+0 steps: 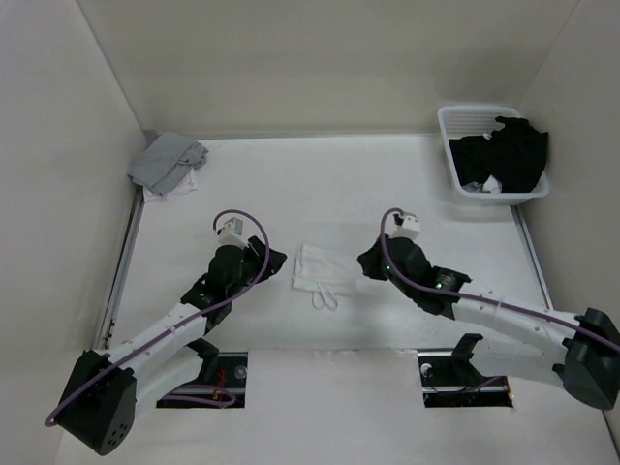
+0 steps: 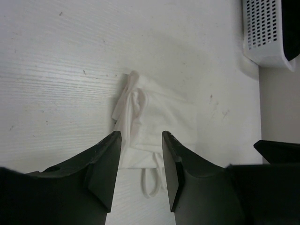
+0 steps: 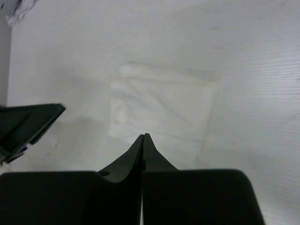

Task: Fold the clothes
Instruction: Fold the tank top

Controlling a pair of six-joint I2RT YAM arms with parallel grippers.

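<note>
The clothes (image 1: 325,267), a small white garment, lie folded into a rough rectangle at the middle of the table, with thin strings (image 1: 325,298) looping out at the near edge. My left gripper (image 1: 278,260) is just left of the garment and my right gripper (image 1: 365,263) just right of it. In the left wrist view the left gripper (image 2: 141,136) stands open above the near edge of the clothes (image 2: 157,123), the strings (image 2: 152,185) showing between its fingers, nothing held. The right gripper (image 3: 144,137) is shut and empty, its tip over the edge of the clothes (image 3: 164,105).
A white basket (image 1: 455,165) with a black garment (image 1: 509,150) stands at the back right. A grey garment (image 1: 167,160) lies folded at the back left corner. White walls close in the table on three sides.
</note>
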